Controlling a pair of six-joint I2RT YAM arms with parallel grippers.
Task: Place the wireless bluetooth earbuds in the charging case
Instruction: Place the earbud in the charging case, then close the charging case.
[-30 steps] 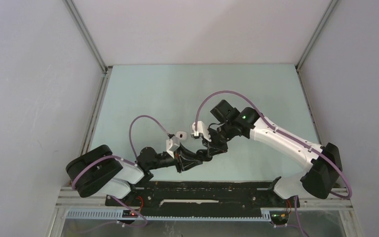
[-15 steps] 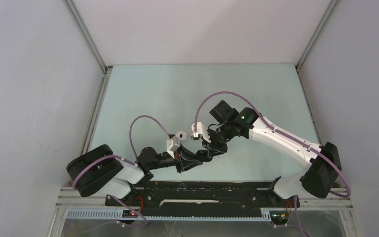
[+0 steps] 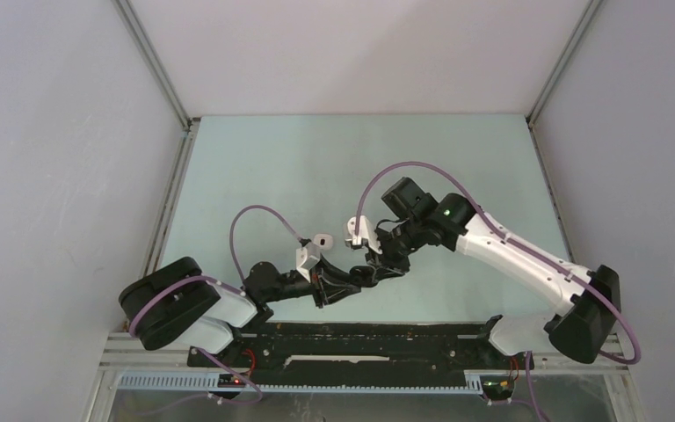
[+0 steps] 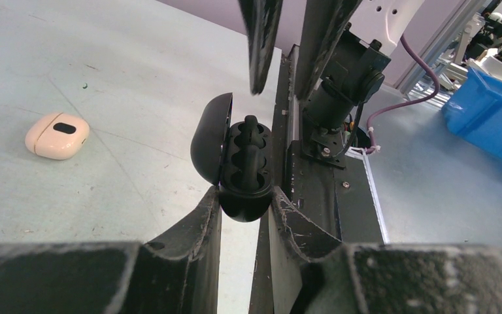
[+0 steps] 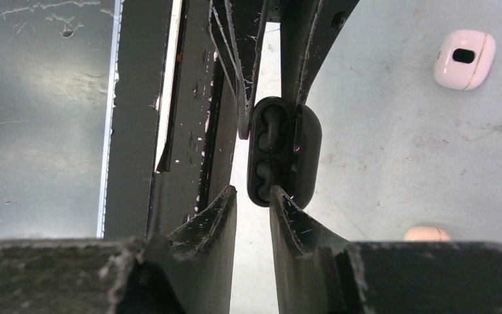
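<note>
Pale green surface (image 4: 104, 78), left end effector (image 4: 245, 196) clamped on open black case (image 4: 235, 167), black earbuds (image 4: 250, 147) seated inside it, right end effector (image 4: 280, 88) just beyond it, jaws slightly apart, white case (image 4: 57, 135) lying nearby.

One camera looks down from high up behind both arms at the whole table (image 3: 255, 176). Each wrist camera looks out close between its own fingers (image 4: 189, 255). Both see the open black case (image 4: 242, 206).
</note>
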